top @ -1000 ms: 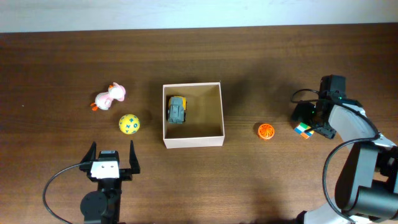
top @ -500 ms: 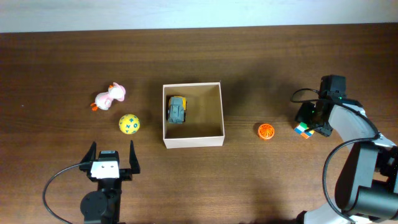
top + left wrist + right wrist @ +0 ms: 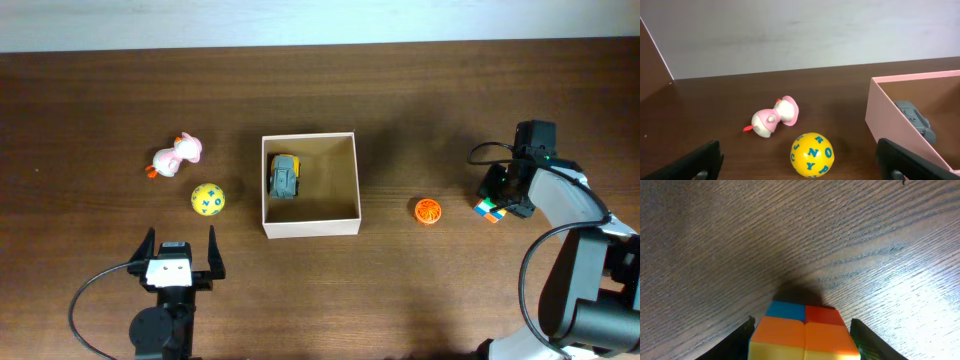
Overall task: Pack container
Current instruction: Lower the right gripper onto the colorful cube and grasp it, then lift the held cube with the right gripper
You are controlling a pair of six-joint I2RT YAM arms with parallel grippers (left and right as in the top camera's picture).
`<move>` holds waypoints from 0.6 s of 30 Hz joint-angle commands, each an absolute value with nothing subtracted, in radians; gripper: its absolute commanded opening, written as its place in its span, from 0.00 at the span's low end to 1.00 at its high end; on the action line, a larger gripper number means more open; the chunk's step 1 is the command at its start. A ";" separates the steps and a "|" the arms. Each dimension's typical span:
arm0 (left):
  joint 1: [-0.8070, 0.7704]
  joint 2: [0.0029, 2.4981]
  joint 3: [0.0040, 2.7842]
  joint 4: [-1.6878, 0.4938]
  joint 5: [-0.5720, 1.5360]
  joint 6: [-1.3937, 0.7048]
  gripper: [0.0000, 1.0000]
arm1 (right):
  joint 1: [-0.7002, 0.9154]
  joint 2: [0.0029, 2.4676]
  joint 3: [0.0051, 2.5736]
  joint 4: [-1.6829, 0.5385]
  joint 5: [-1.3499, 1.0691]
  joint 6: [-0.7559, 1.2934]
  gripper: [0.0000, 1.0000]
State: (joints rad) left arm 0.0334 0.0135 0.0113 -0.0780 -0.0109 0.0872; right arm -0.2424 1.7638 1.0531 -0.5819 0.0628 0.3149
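Dark wood tabletop, right edge: your right gripper [image 3: 802,327] clamps the puzzle cube [image 3: 488,208], left gripper [image 3: 181,242] gapes idle, so next you'd likely lift it across into the container [image 3: 310,228].

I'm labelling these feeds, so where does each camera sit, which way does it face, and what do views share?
Overhead: above the table, looking straight down; left hand and right hand show.
Left wrist: low behind that hand, facing the far wall; own fingers at bottom corners.
Right wrist: close above the table, facing the cube; own fingers flank it.
Shared: overhead and left wrist both show the yellow ball and container.
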 commanded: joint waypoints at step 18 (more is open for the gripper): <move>0.038 0.005 0.009 -0.083 -0.003 0.103 0.99 | -0.234 1.762 1.344 -0.831 0.012 0.233 0.54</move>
State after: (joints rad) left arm 0.0334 0.0135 0.0113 -0.0780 -0.0105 0.0872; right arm -0.2405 1.7641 1.3014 -0.8162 0.0242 0.2634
